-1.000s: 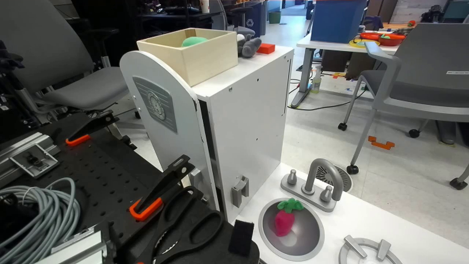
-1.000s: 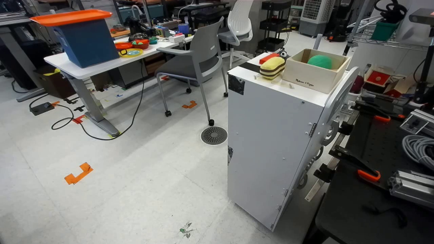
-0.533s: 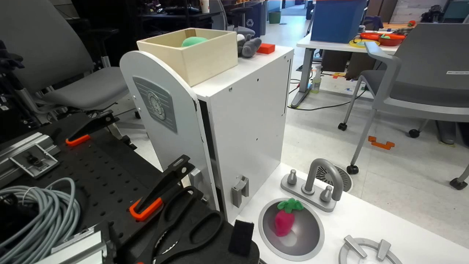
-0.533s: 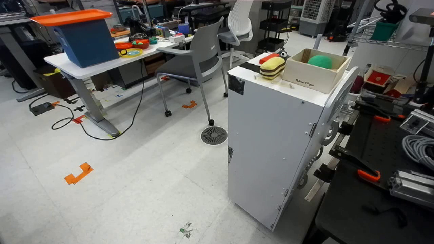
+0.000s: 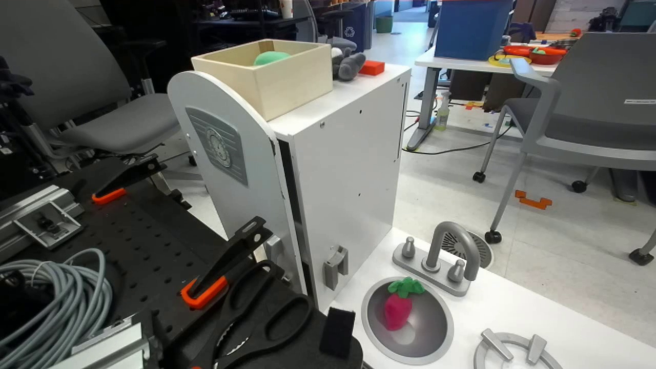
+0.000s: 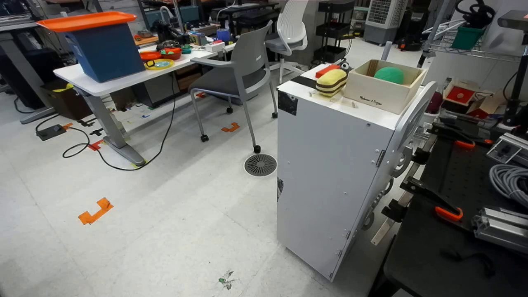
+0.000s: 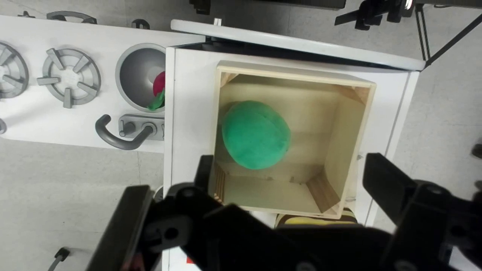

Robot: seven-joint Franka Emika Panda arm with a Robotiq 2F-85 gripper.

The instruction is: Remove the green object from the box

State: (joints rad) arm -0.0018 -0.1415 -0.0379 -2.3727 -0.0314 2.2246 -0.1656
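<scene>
The green object (image 7: 256,134) is a rounded, soft-looking lump. It lies inside the open pale wooden box (image 7: 290,72), close to the side wall nearer the sink. In both exterior views the green object (image 5: 270,57) (image 6: 390,75) shows inside the box (image 5: 297,84) (image 6: 371,95), which stands on top of a white cabinet. My gripper (image 7: 289,165) shows only in the wrist view. It is wide open and empty, with its fingers spread about as wide as the box. The camera looks down into the box. The gripper's height above the box is hard to tell.
The white cabinet (image 5: 348,164) has a curved-top door panel (image 5: 225,123) rising beside the box. A yellow striped plush (image 6: 331,81), a grey plush (image 5: 350,65) and a red block (image 5: 372,67) sit behind the box. Below are a faucet (image 5: 451,246) and a pink toy (image 5: 397,311) in a sink.
</scene>
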